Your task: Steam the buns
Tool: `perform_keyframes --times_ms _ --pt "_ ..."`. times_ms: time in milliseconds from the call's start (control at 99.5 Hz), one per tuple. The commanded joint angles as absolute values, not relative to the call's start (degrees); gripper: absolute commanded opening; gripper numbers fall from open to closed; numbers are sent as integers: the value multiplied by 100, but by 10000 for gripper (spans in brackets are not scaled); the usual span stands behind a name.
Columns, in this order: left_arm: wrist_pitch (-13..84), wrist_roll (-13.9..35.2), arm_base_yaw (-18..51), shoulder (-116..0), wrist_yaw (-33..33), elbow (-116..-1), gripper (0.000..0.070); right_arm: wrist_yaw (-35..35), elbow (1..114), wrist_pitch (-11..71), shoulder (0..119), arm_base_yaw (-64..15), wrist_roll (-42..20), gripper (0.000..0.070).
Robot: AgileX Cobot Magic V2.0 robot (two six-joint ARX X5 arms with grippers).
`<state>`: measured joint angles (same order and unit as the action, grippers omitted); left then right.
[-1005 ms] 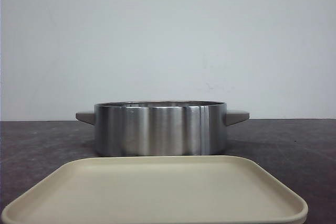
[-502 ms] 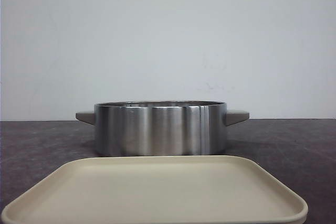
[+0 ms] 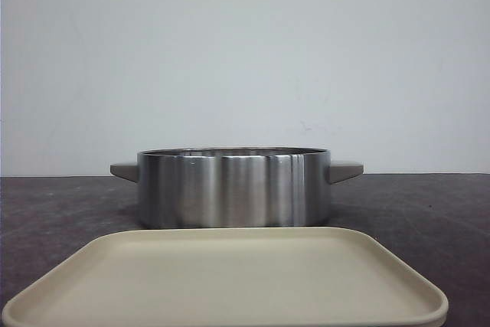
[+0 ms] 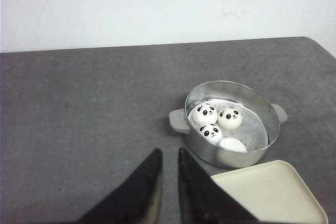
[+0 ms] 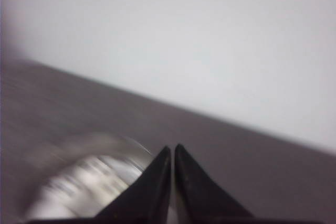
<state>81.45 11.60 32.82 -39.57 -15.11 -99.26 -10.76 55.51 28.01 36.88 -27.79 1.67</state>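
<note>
All four buns (image 4: 219, 127) sit inside the steel pot (image 4: 229, 123) on the dark table (image 4: 94, 108), the cream tray (image 4: 273, 192) just beside it. The left gripper (image 4: 169, 156) hangs nearby, fingers slightly apart and empty; the right gripper (image 5: 172, 150) is closed, its view blurred

- Left gripper (image 4: 169, 174) with black tapered fingers: tips a narrow gap apart, holding nothing, raised clear of the surface.
- Right gripper (image 5: 172, 153) with black pointed fingers: tips pressed nearly together, nothing between them, view blurred.
- Neither arm visible from the front.
</note>
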Motion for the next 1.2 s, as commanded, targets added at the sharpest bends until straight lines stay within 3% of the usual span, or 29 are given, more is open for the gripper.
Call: perform_keyframes --times_ms 0,70,221,291,422,573,1186 --pt "8344 1192 3319 -3986 -1518 -10051 15 -1527 5262 3269 3503 -2381 134 4" --pt "8344 1192 3319 -3986 -1518 -10051 15 -1667 4609 2871 3118 -1846 178 4" --pt "8342 1194 3319 -3986 -1520 -10051 15 -1365 2617 939 1942 -871 189 4" --pt "8342 1192 3319 -3986 -1520 -10053 15 -1177 1767 449 1376 -628 187 4" --pt "8342 1194 3319 -3986 -1518 -10053 15 -751 718 517 633 -471 -108 4" --pt "8340 1192 3319 -3981 -1520 -10055 15 -292 274 963 204 -349 -172 4" --pt "8311 1192 3319 -3970 -1518 -10055 15 -298 126 1114 21 -19 -73 4"
